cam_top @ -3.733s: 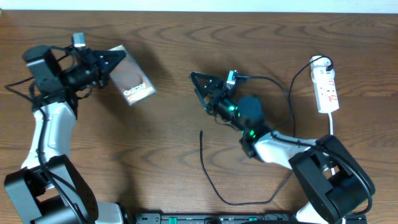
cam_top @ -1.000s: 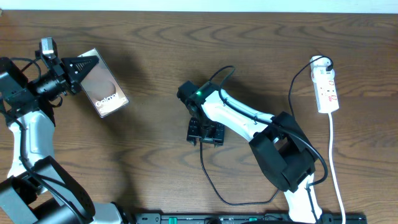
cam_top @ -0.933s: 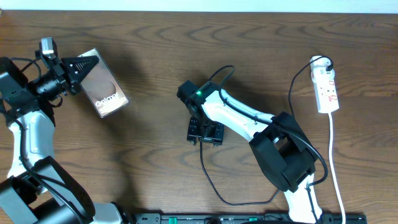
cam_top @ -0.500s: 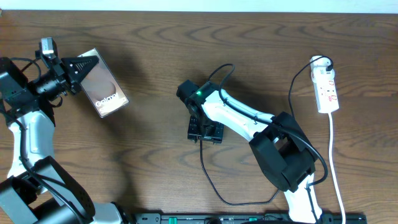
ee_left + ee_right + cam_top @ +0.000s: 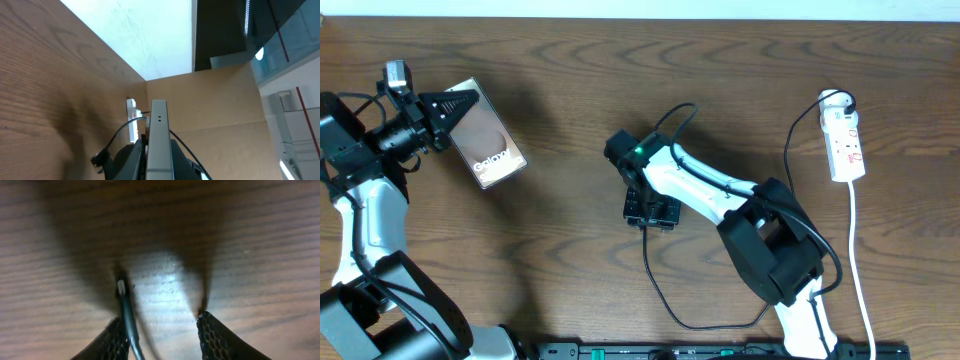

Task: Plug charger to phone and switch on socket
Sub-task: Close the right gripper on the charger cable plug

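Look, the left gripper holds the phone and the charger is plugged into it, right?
No. The left gripper holds the phone, but the charger isn't plugged in: the right wrist view shows its tip on the table, inside the open right gripper.

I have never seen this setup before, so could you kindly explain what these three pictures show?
Two robot arms work at a wooden table. One picture looks down from above. The other two come from cameras on the arms' wrists. On the table lie a thin black cable and a white socket. The left gripper is clamped on a phone. The right gripper points down with its fingers open, and the cable's tip lies between them, close to one finger.
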### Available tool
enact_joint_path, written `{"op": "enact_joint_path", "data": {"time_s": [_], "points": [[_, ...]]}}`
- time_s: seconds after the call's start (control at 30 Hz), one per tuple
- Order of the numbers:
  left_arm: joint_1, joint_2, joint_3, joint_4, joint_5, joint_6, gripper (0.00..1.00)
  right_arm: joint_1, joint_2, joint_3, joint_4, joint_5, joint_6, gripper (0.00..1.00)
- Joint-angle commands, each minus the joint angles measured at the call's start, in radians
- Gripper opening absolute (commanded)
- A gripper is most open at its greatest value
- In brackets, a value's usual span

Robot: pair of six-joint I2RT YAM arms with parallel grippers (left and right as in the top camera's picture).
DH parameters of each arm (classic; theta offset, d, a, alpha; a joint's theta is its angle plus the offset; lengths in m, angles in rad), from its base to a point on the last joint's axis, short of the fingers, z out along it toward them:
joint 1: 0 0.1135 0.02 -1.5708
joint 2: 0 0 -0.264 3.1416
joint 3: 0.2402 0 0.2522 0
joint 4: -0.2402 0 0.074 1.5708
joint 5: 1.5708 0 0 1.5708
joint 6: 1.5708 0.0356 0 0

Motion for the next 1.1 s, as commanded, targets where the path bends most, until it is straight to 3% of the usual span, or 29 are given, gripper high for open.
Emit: {"op": "enact_joint_path", "data": {"time_s": [0.0,0.33,0.47,0.8,1.07], "points": [[0.002,-0.013,-0.005,0.006,0.031,0.006,0.07,0.004,0.043,0.016,-0.001,0.018,0.010,0.41],[0.002,-0.013,-0.006,0.005,0.031,0.024,0.07,0.004,0.043,0.016,0.005,0.019,0.027,0.36],[0.002,-0.013,-0.006,0.005,0.031,0.024,0.07,0.004,0.043,0.016,0.013,0.019,0.040,0.29],[0.002,-0.013,-0.006,0.005,0.031,0.024,0.08,0.004,0.043,0.016,0.029,0.019,0.063,0.27],[0.002,-0.013,-0.006,0.005,0.031,0.024,0.08,0.004,0.043,0.016,0.029,0.015,0.074,0.14]]}}
